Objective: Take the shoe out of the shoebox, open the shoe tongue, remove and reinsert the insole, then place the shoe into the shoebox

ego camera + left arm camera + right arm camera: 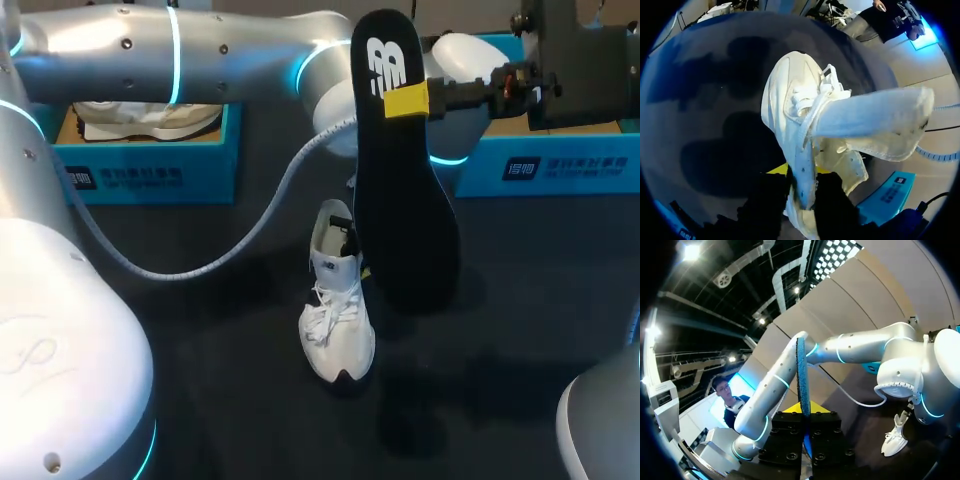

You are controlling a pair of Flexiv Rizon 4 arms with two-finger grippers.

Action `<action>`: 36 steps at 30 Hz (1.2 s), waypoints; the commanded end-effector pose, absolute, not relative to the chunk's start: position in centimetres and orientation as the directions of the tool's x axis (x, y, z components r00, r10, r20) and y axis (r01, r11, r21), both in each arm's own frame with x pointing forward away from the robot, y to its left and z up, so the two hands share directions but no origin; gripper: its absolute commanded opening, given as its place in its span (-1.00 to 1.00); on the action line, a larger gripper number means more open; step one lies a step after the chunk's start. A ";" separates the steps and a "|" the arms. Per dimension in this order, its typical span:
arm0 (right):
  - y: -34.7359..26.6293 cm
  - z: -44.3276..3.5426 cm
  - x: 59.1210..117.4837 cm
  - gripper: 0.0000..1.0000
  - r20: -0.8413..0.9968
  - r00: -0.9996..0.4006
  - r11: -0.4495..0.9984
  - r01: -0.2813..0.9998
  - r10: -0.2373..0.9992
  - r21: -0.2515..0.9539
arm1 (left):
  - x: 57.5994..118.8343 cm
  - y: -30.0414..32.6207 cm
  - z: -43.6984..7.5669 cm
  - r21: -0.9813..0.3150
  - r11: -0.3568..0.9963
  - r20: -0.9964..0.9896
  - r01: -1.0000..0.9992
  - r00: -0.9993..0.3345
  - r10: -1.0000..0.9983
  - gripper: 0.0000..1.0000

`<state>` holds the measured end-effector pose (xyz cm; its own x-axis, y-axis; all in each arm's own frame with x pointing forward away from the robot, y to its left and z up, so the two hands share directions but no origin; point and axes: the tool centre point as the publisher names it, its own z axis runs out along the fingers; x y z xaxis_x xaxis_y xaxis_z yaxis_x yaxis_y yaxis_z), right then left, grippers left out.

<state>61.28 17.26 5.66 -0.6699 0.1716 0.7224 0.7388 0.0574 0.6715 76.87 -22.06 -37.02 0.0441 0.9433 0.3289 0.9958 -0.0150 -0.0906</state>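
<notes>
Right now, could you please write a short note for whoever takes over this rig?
Left gripper: jaws shut on the collar of the shoe, which stands on the table.
Right gripper: jaws shut on the insole, held in the air above the shoe.
Done: shoe out, tongue open, insole out.
To do: reinsert the insole, then box the shoe; the left shoebox holds another shoe, the right shoebox's inside is hidden.

Left arm (200, 45) stretched across, left tool (802, 192) clamped on shoe (338, 320), right tool (405, 100) raised, pinching insole (400, 220)
</notes>
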 end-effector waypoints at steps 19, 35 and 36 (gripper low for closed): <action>17.7 5.7 61.6 -1.00 0.724 -0.668 0.060 0.741 0.173 0.669 | 78.2 -23.4 -27.4 -0.096 0.004 0.059 0.995 0.001 0.998 1.00; 17.7 5.7 61.6 -1.00 0.724 -0.668 0.060 0.741 0.173 0.669 | 78.4 -20.1 -22.5 -0.119 -0.164 -0.294 0.979 0.123 0.948 1.00; 17.7 5.7 61.6 -1.00 0.724 -0.668 0.060 0.741 0.173 0.669 | 78.4 -20.1 -22.5 -0.119 -0.164 -0.294 0.979 0.123 0.948 1.00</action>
